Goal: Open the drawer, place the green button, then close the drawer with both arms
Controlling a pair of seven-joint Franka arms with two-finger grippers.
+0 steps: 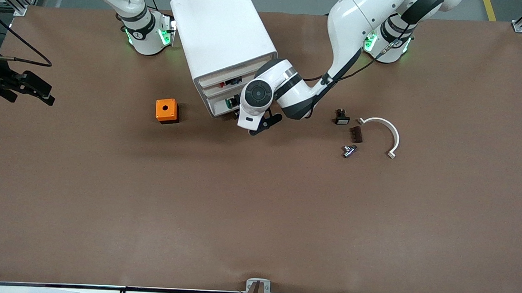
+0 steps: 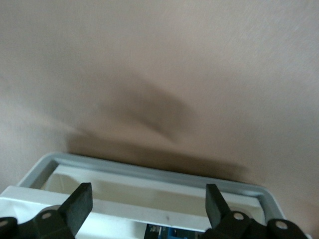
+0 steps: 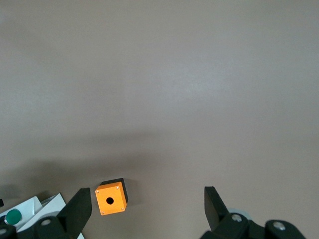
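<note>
The left hand (image 1: 244, 119) is open at the front of the drawer (image 1: 222, 106), where the green button (image 1: 230, 103) lies. The right hand (image 3: 144, 209), also open, waits high above the worktop (image 1: 258, 208), over the orange box (image 3: 110, 197).

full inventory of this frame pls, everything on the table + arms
cabinet: 1, white, between the arm bases
drawer: 1, white, slightly open
button: 1, green cap, in the drawer
orange box: 1, orange with a hole, beside the cabinet toward the right arm's end
black button: 1, black, toward the left arm's end
brown block: 1, dark brown, nearer the camera than the black button
metal part: 1, silver, nearer again
curved bracket: 1, white, beside the block
left gripper: open, at the drawer front
right gripper: open, waiting above the table, off to the right arm's end
</note>
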